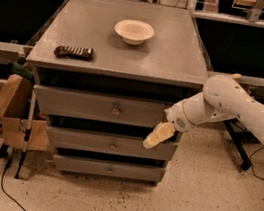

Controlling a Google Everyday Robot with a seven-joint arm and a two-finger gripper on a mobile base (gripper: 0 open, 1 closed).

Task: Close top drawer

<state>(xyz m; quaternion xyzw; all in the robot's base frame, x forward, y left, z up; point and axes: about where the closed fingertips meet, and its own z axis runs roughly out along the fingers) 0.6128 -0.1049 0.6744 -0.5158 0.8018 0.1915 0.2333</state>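
Nearest me, the gripper (158,135) hangs off my arm (233,105) before the cabinet's right side, pointing down-left; I cannot tell whether it is open or closed. Just behind it, stretching left, is the top drawer (86,105), its front a little forward of the drawer below (90,141). The gripper overlaps that front's lower right corner; contact I can't judge. The knob (116,110) sits well left. Farther back, on the cabinet top (170,58): a dark packet (74,52), then a bowl (134,31).
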